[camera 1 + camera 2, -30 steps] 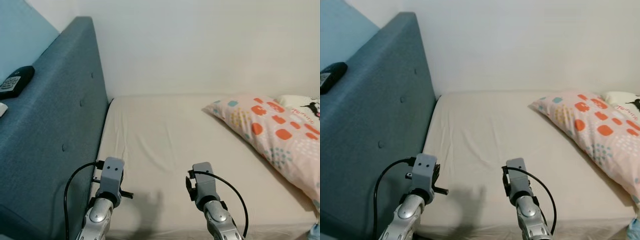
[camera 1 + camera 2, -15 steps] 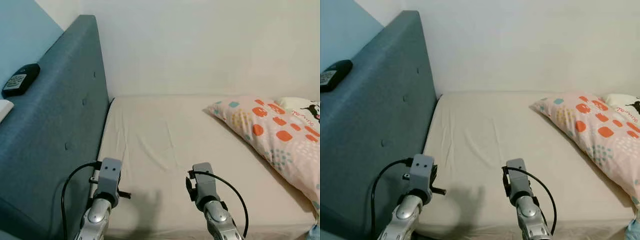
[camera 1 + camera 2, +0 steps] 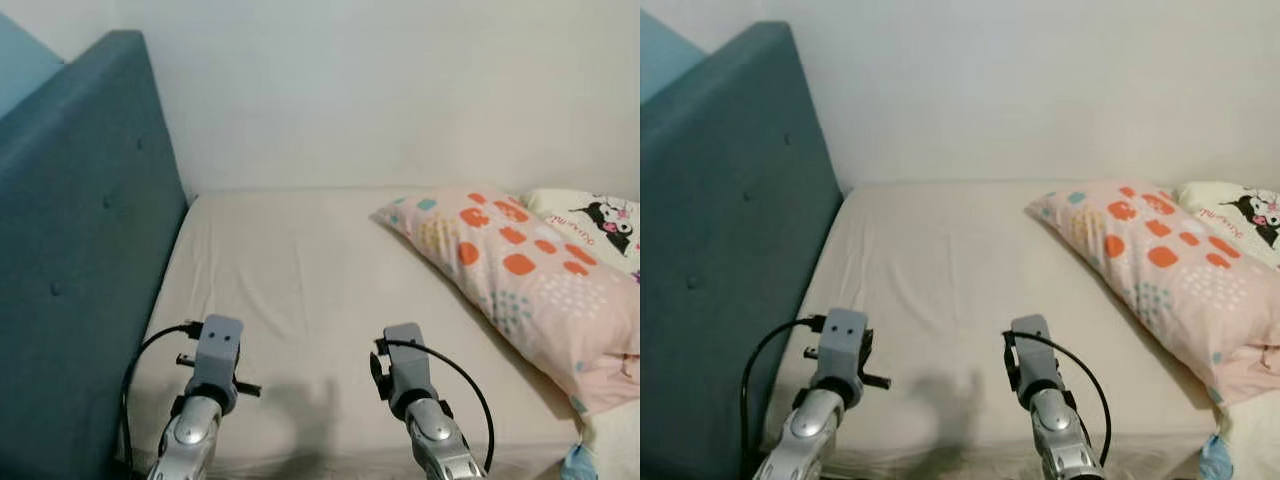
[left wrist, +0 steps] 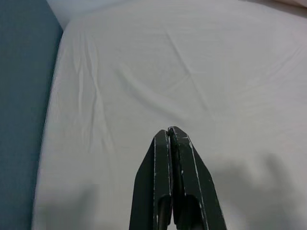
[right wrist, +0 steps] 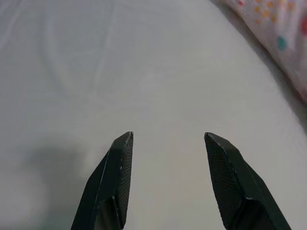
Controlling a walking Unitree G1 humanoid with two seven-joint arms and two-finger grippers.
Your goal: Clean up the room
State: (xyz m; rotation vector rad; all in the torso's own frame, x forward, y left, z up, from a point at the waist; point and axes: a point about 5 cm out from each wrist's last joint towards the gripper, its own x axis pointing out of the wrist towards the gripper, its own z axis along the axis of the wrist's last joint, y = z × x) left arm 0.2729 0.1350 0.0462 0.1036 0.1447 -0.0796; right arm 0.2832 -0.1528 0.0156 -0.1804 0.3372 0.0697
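Looking down through the eye views, we see a bed [image 3: 300, 270] in a beige sheet, a teal headboard [image 3: 70, 260] on our left, and a patterned pillow [image 3: 510, 270] off to the right, beyond our right arm, with a cartoon-print pillow [image 3: 595, 215] behind it. Our left hand [image 4: 171, 136] hovers over bare sheet, fingers pressed together, holding nothing. Our right hand [image 5: 168, 139] hangs with its fingers spread wide and empty, the patterned pillow's edge well apart from it.
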